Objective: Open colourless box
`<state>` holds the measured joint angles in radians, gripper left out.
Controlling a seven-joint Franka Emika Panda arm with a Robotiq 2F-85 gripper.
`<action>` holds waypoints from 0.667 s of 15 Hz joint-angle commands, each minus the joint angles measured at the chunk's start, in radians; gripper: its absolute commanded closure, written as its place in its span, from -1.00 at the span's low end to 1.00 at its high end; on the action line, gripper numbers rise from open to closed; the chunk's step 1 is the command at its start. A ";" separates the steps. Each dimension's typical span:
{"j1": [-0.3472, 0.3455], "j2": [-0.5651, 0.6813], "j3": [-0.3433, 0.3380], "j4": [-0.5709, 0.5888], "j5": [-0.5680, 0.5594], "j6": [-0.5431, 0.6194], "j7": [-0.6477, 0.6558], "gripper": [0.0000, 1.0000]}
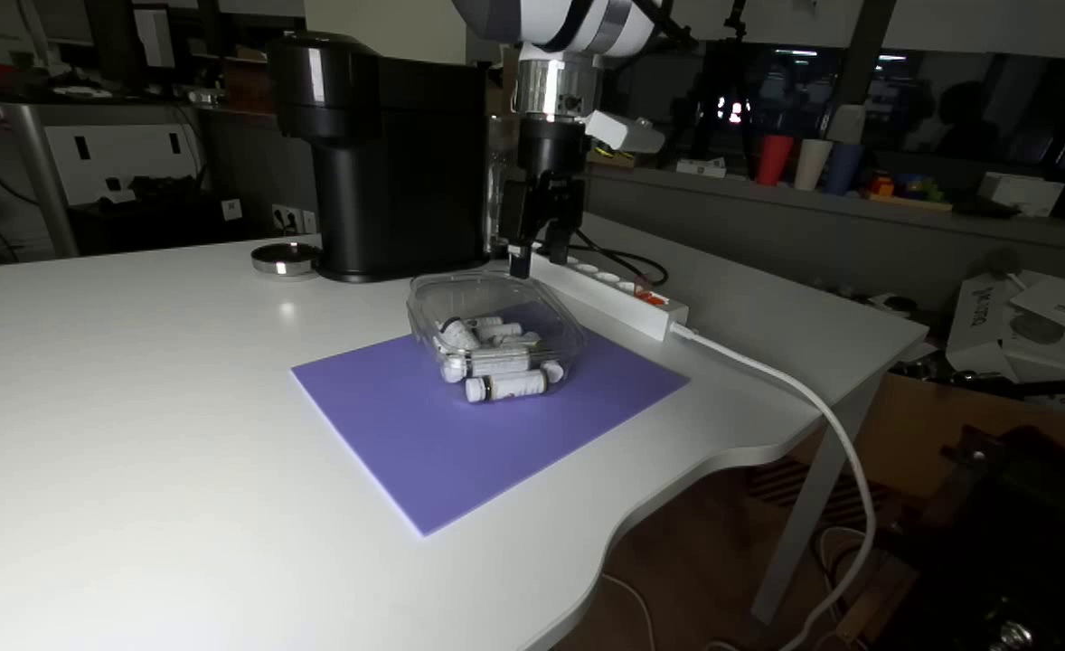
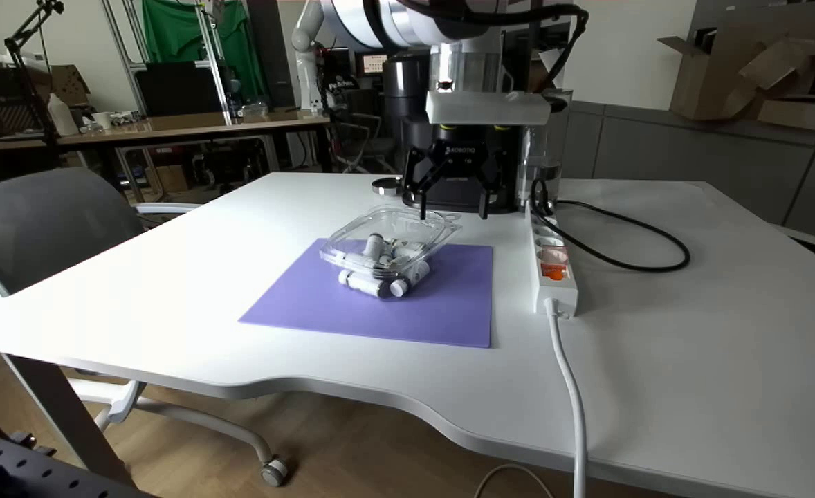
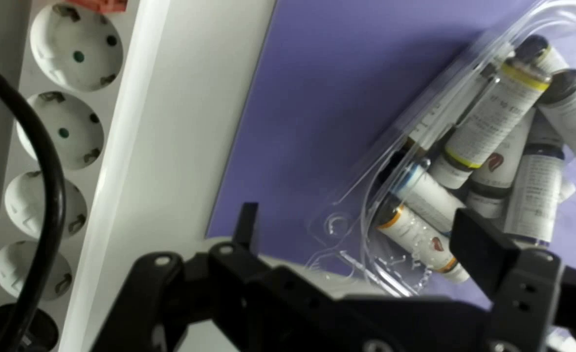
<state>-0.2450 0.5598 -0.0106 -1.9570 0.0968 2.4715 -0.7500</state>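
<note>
Hovering near the box (image 1: 546, 312), the end effector (image 2: 453, 207) gapes; only the wrist view shows an orange-banded bottle (image 3: 416, 238).

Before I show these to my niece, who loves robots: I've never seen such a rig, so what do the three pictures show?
The machine is one robot arm, ending in a black two-fingered gripper. Two pictures come from cameras standing outside the robot; the close one is taken from its wrist, so the gripper fills the bottom.

On the white table lies a purple sheet, and on that a clear box. Small labelled bottles show in it; whether all lie inside is hard to tell. A white power strip lies beside the sheet, and what looks like a coffee machine stands behind in both exterior views.

Nothing is held: the gripper is open, near the box.
</note>
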 commanded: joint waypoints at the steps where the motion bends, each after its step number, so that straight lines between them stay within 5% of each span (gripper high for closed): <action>1: -0.039 0.043 0.038 0.055 0.005 0.042 -0.027 -1.00; 10: -0.164 0.057 0.195 0.101 0.211 -0.065 -0.230 -1.00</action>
<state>-0.3642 0.6134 0.1422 -1.8946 0.2417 2.4833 -0.9096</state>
